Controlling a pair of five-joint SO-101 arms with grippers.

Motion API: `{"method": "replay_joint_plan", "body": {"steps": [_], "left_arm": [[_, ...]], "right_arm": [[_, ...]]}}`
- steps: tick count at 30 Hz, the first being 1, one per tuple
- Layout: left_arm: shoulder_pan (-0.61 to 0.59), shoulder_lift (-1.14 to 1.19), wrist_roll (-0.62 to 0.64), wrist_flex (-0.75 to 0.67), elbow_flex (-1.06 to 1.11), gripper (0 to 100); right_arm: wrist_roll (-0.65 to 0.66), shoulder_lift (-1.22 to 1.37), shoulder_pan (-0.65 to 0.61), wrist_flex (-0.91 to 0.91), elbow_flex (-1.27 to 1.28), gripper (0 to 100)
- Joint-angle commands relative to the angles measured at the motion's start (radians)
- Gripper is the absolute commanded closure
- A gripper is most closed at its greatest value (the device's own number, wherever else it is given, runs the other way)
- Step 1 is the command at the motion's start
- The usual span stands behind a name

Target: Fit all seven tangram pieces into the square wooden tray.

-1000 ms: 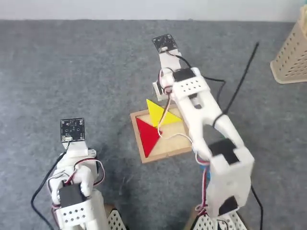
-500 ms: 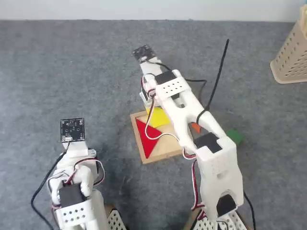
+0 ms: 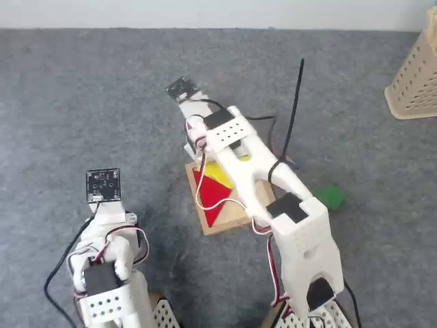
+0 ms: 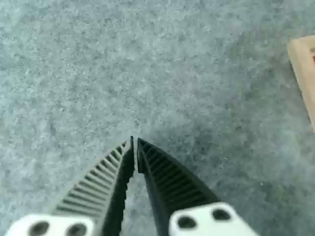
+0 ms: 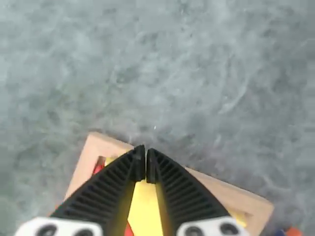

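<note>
The square wooden tray point(image 3: 214, 225) lies on the grey carpet with a red triangle point(image 3: 210, 195) and a yellow triangle point(image 3: 218, 171) inside it. My right arm stretches over the tray. Its gripper point(image 5: 145, 153) is shut on nothing, with its tips above the tray's far rim point(image 5: 100, 142) and the yellow piece point(image 5: 143, 206) just behind them. A green piece point(image 3: 332, 196) lies on the carpet right of the tray. An orange piece point(image 5: 294, 230) peeks out beside the tray. My left gripper point(image 4: 134, 144) is shut and empty over bare carpet, left of the tray's edge point(image 4: 301, 73).
A beige perforated basket point(image 3: 415, 72) stands at the far right. The left arm point(image 3: 104, 263) is folded back at the near left. A black cable point(image 3: 295, 102) arcs up beside the right arm. Open carpet stretches left of and beyond the tray.
The right arm has swung left across the tray. The yellow triangle has slid from overhanging the far rim to lying further inside. The green piece has come into view. The left arm is still.
</note>
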Motion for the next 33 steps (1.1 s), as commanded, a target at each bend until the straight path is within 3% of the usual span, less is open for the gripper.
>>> {"method": "replay_joint_plan", "body": {"steps": [1, 7, 12, 17, 26, 33], "left_arm": [[0.003, -0.014, 0.008, 0.008, -0.010, 99], [0.003, -0.014, 0.008, 0.008, -0.010, 99], [0.003, -0.014, 0.008, 0.008, -0.010, 99], [0.003, -0.014, 0.008, 0.008, -0.010, 99], [0.003, -0.014, 0.008, 0.008, -0.010, 99], [0.003, -0.014, 0.008, 0.008, -0.010, 99]], "right_arm": [[0.025, -0.033, 0.004, 0.005, -0.003, 99.1], [0.026, -0.053, 0.090, 0.002, 0.037, 99.1], [0.018, -0.213, 0.122, 0.007, 0.101, 99.1], [0.018, -0.446, 0.174, 0.012, 0.269, 99.1], [0.026, -0.782, 0.401, 0.016, 0.603, 99.1], [0.080, -0.871, 0.426, 0.153, 0.770, 98.8]]}}
